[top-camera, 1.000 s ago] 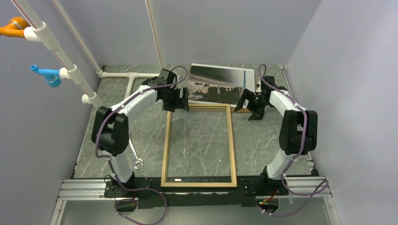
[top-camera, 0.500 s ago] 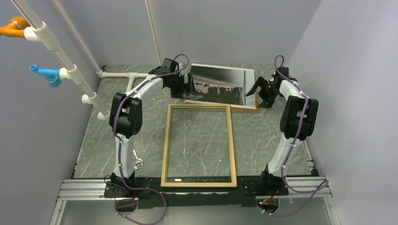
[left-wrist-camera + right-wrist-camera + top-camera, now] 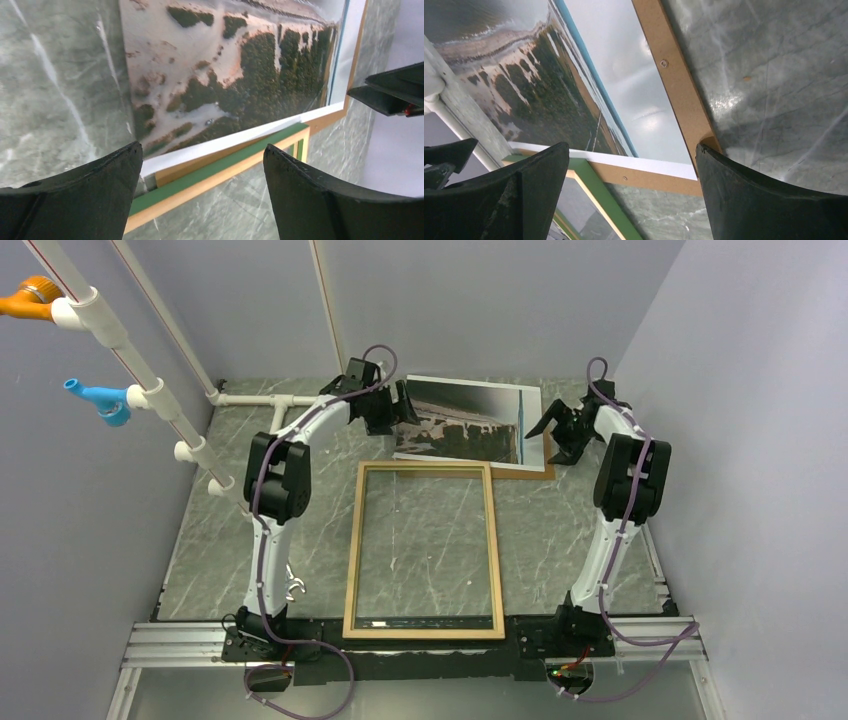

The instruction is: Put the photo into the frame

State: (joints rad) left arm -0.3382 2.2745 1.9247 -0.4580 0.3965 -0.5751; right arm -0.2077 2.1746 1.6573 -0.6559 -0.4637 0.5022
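Photo [image 3: 465, 420] is lying on a brown board [image 3: 530, 473] at the worktop's [image 3: 310, 530] far edge; frame [image 3: 355, 540] is sitting unfilled; left pincer [image 3: 403, 407] and right pincer [image 3: 548, 440] are flanking it, released.

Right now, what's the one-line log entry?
photo: on board, not in frame | left claw: open | right claw: open

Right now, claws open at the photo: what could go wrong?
The photo lies flat on the backing board; the left claw or right claw may pinch both.
The board's near edge reaches the frame, so dragging could shift the frame.
Gripped at one end only, the photo may buckle.
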